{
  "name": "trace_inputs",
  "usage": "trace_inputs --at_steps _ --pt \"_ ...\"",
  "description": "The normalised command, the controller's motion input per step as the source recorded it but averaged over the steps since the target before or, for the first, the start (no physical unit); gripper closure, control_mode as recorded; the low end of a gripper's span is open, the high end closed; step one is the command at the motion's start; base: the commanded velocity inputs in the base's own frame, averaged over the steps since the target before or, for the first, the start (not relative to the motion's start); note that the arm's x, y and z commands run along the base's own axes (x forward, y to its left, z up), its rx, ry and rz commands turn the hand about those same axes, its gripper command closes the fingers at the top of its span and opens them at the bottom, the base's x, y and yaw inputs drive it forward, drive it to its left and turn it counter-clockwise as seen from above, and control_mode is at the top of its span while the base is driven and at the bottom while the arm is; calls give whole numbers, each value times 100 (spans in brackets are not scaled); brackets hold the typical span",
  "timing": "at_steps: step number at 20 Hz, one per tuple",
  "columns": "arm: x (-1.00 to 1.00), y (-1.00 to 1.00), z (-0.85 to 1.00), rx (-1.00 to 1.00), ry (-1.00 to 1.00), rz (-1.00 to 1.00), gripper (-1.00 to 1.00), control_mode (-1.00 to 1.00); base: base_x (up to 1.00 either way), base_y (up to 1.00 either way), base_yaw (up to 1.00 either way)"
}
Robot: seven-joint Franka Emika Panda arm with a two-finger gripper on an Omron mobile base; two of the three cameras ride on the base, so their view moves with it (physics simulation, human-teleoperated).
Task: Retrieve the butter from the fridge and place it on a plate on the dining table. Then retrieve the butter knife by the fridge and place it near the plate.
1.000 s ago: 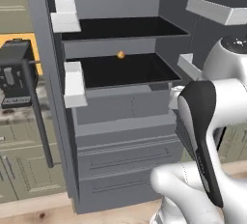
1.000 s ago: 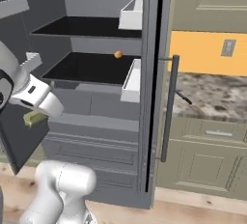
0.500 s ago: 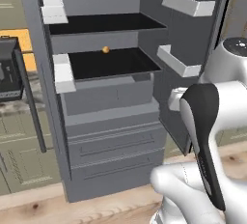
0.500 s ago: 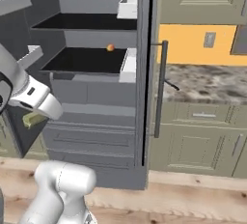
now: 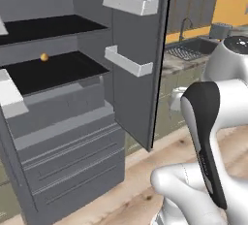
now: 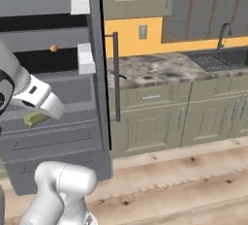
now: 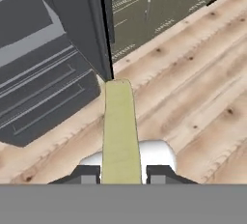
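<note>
The butter [image 7: 119, 131], a pale yellow stick, juts out between my fingertips, and my gripper [image 7: 120, 172] is shut on it above the wooden floor. From the right base view the butter [image 6: 33, 119] shows under my white hand, with the gripper [image 6: 37, 116] in front of the fridge drawers. The fridge [image 5: 72, 122] stands open, dark grey with white door shelves; its lower drawers [image 7: 43, 92] lie ahead of the hand. The butter knife [image 6: 122, 76] is a slim dark sliver on the wall counter beside the fridge door. The plate and the dining table are out of view.
A small orange ball [image 5: 44, 57] sits on a black fridge shelf. The open right fridge door [image 5: 140, 54] stands close to my arm. A marbled wall counter [image 6: 160, 66] with a sink and tap [image 6: 219, 49] runs to the right. Wooden floor [image 6: 184, 180] lies open in front.
The whole picture has slid left as the base turns right, away from the fridge; the sink and counter have come into view. The butter stays in my gripper.
</note>
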Motion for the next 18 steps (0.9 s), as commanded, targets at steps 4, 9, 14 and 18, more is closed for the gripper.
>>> trace_inputs --at_steps 4,9,14,18 --pt "0 0 0 0 0 0 100 100 -28 -30 -70" --pt "0 0 0 0 0 0 100 100 -6 -38 -71" --pt "0 0 0 0 0 0 100 100 0 -35 -69" --pt "0 0 0 0 0 0 100 100 0 -31 -63"
